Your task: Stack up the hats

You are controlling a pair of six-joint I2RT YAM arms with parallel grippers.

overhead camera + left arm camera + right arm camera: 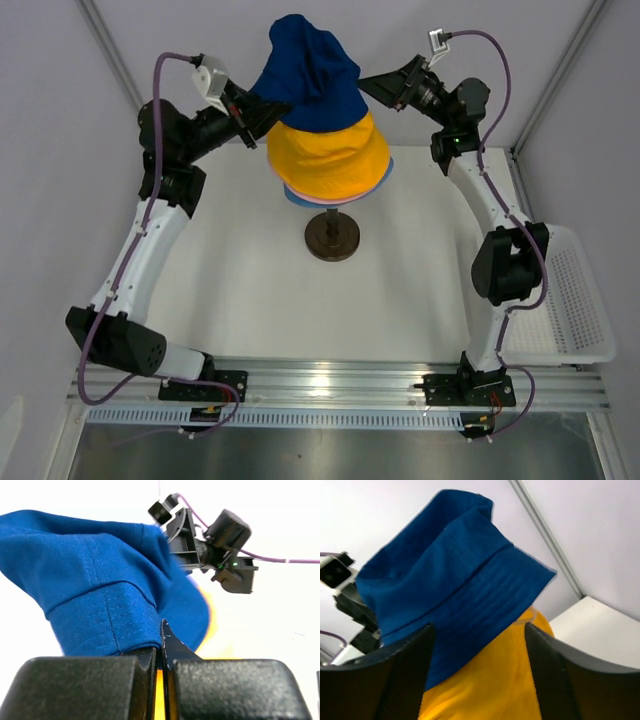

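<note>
Stack stands at the centre of the desk (230, 300) on a thin stem over a dark round base (332, 240). The yellow-orange hat (325, 155) is outermost on the stand. Only slivers of brim show below it, from the light blue hat (292, 196) and the pink hat (335, 203), so both appear to be seated underneath. The navy hat (305, 75) is the last one. It sits high and tilted above the yellow-orange crown, its lower edge overlapping that crown, and it is not yet pulled down. The left claw (161, 635) is closed tight on the navy brim, with a fold of stitched brim pinched between its pads; this grip likely keeps the soft fabric from collapsing and holds the opening over the stack. The right claw (477, 645) stands wide just beside the opposite side of the hat. The navy fabric shows between its fingers, but neither pad presses on it. Judgement: one side is held and the other is free so that the hat can drape and then be drawn over. The crown is slumped to the rear, so it may seat crooked unless the free side is guided down. A white basket (575, 300) lies at the right edge of the desk, well apart from the stack.
</note>
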